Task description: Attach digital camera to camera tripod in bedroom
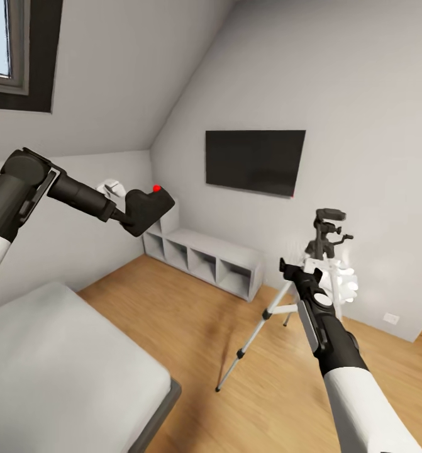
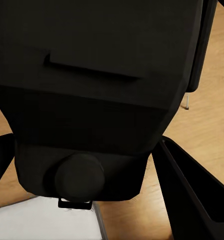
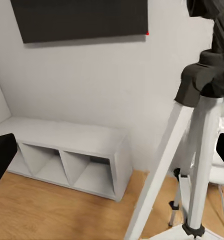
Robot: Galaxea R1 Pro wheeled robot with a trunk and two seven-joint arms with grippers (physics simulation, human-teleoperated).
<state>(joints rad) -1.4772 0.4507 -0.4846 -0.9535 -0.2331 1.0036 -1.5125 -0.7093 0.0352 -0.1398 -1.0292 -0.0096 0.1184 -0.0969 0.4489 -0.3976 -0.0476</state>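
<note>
A: Where is the digital camera [image 1: 149, 207]?

B: In the head view it sits at about ten o'clock, raised in the air on the left end effector [image 1: 127, 217], red dot on top, in front of the pale sloped wall. In the left wrist view the camera body [image 2: 99, 95] is pinched between the two black fingers [image 2: 192, 195] (one dark finger on each side of it).

A: And the camera tripod [image 1: 299, 283]?

B: Standing on the wooden floor [image 1: 192, 340] at roughly four o'clock, below the wall-mounted TV [image 1: 255, 162] and to the right of the grey cubby shelf [image 1: 204, 255]. Its black pan head [image 1: 327, 229] is upright at the top, with silver legs splayed below.

A: What about the right end effector [image 1: 292, 269]?

B: It is near the tripod's upper legs. In the right wrist view the silver legs [image 3: 192, 165] rise just ahead, with a dark fingertip [image 3: 1, 155] at each edge, so the fingers are spread apart and grip nothing.

A: Anything else?

B: The bed [image 1: 60, 371] lies at seven o'clock, and a window [image 1: 9, 50] at eleven.
</note>
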